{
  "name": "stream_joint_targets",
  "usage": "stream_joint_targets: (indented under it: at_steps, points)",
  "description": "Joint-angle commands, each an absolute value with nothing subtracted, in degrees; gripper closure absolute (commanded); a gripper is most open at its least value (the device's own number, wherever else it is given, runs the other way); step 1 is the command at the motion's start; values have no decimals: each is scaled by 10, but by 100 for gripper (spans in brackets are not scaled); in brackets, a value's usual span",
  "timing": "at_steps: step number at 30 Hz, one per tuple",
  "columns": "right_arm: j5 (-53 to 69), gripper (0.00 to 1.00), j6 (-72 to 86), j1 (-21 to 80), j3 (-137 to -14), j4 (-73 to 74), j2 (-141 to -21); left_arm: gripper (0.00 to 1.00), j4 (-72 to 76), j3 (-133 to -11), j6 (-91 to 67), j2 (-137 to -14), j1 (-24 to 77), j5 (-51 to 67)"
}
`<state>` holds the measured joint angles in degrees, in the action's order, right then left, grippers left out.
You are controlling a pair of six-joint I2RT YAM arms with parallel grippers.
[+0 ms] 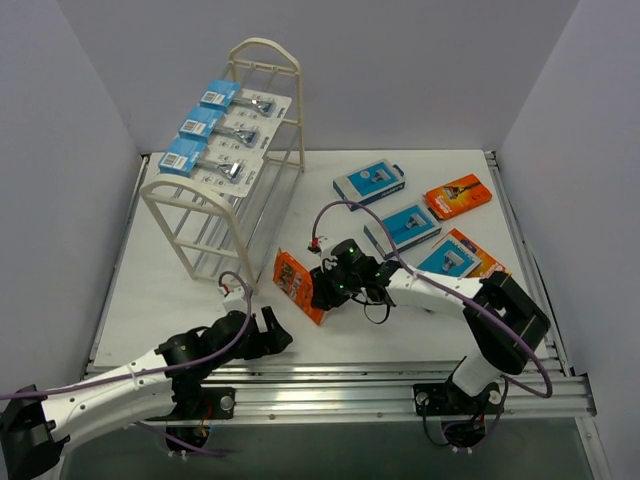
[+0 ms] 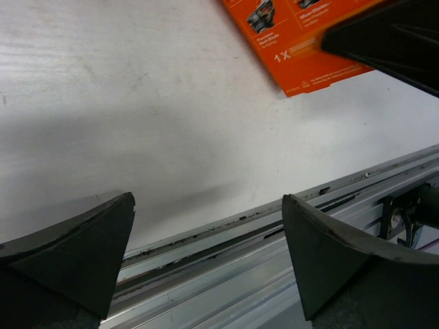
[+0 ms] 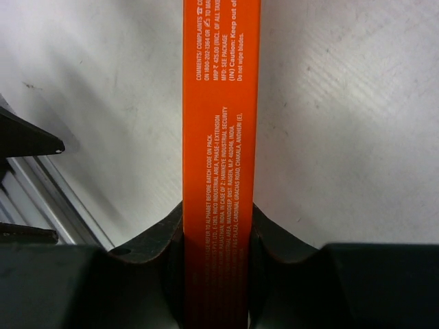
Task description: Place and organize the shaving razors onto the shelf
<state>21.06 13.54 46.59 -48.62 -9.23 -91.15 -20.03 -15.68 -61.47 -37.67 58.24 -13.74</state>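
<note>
I see the right gripper (image 1: 322, 288) near the middle of the white table (image 1: 170, 290), and its fingers (image 3: 154, 247) are clamped on the two broad faces of an orange flat box (image 1: 297, 285) of razors, which stands up on its edge, a little tilted. In the right wrist view only the narrow printed side of this box (image 3: 221, 137) shows, running straight up between the black pads. The left gripper (image 1: 270, 335) is low at the near edge, just beside the orange flat box but not touching it. Its fingers (image 2: 75, 253) are wide apart with nothing between them, over the table surface and the aluminium rail (image 2: 274, 233). In the left wrist view a corner of the box (image 2: 302, 48) sits at the top. The cream-white rod shelf (image 1: 190, 225) with arched ends stands at the far left. Three white blister cards with blue headers (image 1: 222, 128) lie in a row on its top tier, side by side. On the right part of the table the other packs lie flat: a blue-and-white box (image 1: 368, 184), a second blue-and-white box (image 1: 405, 226), a small orange box (image 1: 458, 196), and a blue and orange pack (image 1: 460, 258) nearest the right arm. I cannot tell whether this last one is one pack or two.
</note>
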Motion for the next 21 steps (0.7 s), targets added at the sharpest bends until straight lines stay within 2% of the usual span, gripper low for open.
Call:
stream_joint_targets:
  at_steps: [1,9,16,21]
  points:
    - [221,100,203,469,-459,-118,-851,6,-216,-214,-562,-399,594,-144]
    - [201,100,386,460,-382,-188,-750,6,-279,-372,-462,-495,707,-260]
    - [214,100,457,422,-394,-164,-719,6,-336,-497,-344,-569,795,-361]
    - [289,100,496,367,-401,-189,-711,6,-355,-549,-258,-600,874,-447]
